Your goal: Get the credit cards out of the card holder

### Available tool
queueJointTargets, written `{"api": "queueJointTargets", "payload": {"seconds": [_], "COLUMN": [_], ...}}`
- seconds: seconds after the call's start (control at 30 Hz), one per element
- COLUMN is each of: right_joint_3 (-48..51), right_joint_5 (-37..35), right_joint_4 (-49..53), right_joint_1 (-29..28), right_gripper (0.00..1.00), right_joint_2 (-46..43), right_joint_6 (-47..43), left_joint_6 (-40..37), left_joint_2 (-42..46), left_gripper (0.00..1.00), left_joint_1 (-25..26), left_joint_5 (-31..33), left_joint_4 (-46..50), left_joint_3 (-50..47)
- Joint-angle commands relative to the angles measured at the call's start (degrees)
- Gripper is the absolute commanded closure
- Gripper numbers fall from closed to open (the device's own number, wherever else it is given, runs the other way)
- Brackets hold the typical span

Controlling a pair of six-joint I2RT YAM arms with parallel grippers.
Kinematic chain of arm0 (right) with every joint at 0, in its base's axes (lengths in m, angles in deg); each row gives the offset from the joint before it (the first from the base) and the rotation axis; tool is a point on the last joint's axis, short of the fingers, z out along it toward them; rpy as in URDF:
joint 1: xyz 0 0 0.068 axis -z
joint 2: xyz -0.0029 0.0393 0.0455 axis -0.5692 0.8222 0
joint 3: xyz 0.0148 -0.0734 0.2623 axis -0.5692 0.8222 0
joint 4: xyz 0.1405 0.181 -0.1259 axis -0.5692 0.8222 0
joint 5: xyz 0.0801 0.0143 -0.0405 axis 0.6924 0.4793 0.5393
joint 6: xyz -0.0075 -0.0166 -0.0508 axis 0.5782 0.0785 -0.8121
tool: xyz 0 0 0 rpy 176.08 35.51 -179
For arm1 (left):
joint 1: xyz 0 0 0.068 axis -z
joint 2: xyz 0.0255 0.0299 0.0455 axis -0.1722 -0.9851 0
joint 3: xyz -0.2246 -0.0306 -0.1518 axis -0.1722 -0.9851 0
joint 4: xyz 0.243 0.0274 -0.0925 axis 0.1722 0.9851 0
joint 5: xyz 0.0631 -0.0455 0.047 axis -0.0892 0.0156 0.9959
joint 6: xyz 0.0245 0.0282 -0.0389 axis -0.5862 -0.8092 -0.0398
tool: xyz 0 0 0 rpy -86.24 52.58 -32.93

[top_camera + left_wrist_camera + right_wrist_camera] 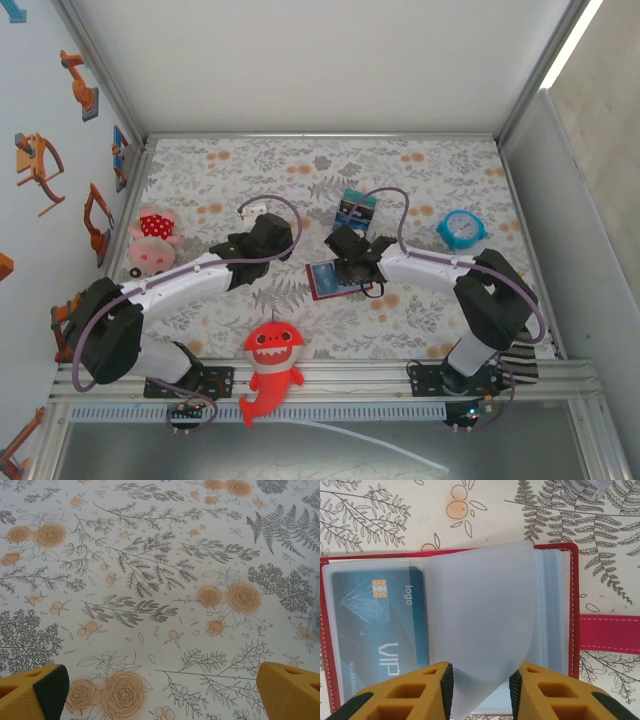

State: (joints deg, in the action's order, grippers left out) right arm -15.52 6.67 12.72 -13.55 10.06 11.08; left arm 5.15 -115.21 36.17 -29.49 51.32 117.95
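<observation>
The dark red card holder [322,281] lies open on the floral cloth in the middle of the table. My right gripper [352,262] hangs over its right half. In the right wrist view the card holder [574,580] shows a blue credit card [375,625] marked VIP inside the left clear pocket. A clear plastic sleeve [485,610] is bowed upward, loose between the parted pads of my right gripper [481,687]. The strap tab [610,632] sticks out to the right. My left gripper [268,235] stands to the left of the holder, and my left gripper [162,692] is open over bare cloth.
A teal-blue-black striped block [357,210] stands just behind the holder. A blue alarm clock [461,230] sits at the right, a pink plush [152,242] at the left, and a red shark plush [272,365] at the near edge.
</observation>
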Motion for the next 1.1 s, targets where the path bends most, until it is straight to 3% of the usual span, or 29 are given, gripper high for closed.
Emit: {"api": "queueJointTargets", "payload": {"seconds": [0.0, 0.5, 0.63, 0.7, 0.77, 0.93, 1.07], "right_joint_3": [1.25, 7.44, 8.3, 8.53, 8.62, 8.12, 7.91], "right_joint_5": [-1.44, -0.03, 3.81, 6.03, 7.56, 9.42, 11.34], "right_joint_4": [1.05, 0.54, -0.93, -2.03, -3.19, -4.57, -5.31], "right_joint_1": [0.67, 6.58, 7.71, 8.16, 8.34, 8.35, 8.35], "right_gripper": [0.62, 0.61, 0.73, 0.89, 0.92, 0.81, 0.8], "right_joint_2": [-2.57, -13.91, -15.27, -15.05, -14.71, -13.78, -12.41], "right_joint_6": [1.33, 0.41, -1.17, -1.64, -1.57, -1.31, -1.04], "left_joint_6": [-0.89, -1.29, -0.04, -0.2, -0.9, -1.05, -1.5], "left_joint_2": [-0.89, -6.56, -7.64, -7.9, -8.56, -11.35, -12.81], "left_gripper": [0.03, 0.03, 0.03, 0.03, 0.03, 0.03, 0.03], "left_joint_1": [0.99, 9.94, 11.25, 11.65, 11.92, 11.99, 11.97], "left_joint_5": [-0.48, -0.02, -0.31, -1.04, -2.13, -2.67, -2.32], "left_joint_4": [2.75, 4.41, 3.81, 2.68, 1.33, 1.01, 0.6], "left_joint_3": [1.29, 0.84, 0.33, -0.2, -0.61, 0.04, 0.13]}}
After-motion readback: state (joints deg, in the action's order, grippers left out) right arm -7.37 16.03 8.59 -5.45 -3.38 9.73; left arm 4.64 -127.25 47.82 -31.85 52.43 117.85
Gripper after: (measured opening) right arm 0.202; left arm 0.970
